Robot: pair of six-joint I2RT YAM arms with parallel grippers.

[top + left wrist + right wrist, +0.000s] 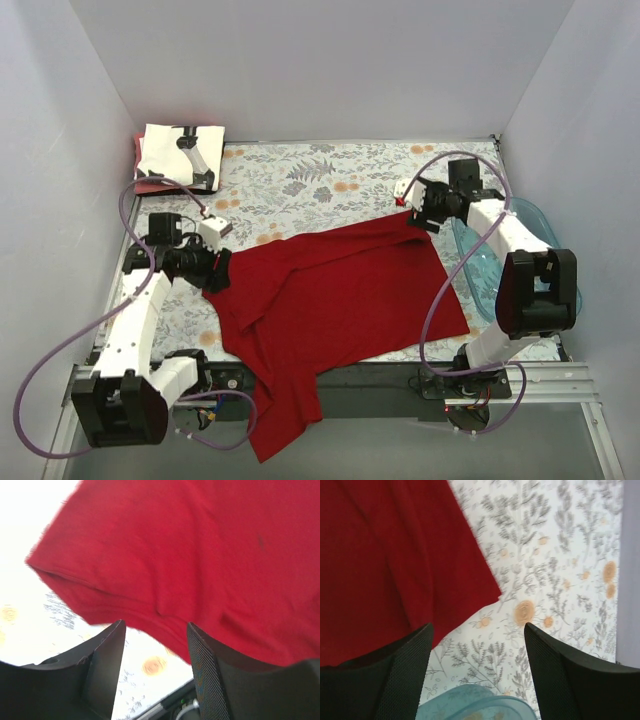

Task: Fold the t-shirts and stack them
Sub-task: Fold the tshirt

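The large dark red t-shirt (330, 300) lies spread over the middle of the table, one part hanging over the near edge. My left gripper (218, 272) is open at the shirt's left edge, the red cloth (200, 555) just beyond its fingertips. My right gripper (415, 212) is open and empty above the shirt's far right corner (485, 592). A folded white t-shirt with black print (180, 155) lies at the back left on top of a reddish-pink one (140, 160).
The teal plastic tub (500, 265) stands at the right edge under my right arm; its rim shows in the right wrist view (475, 702). The floral table cloth (320, 180) covers the table. White walls close in three sides.
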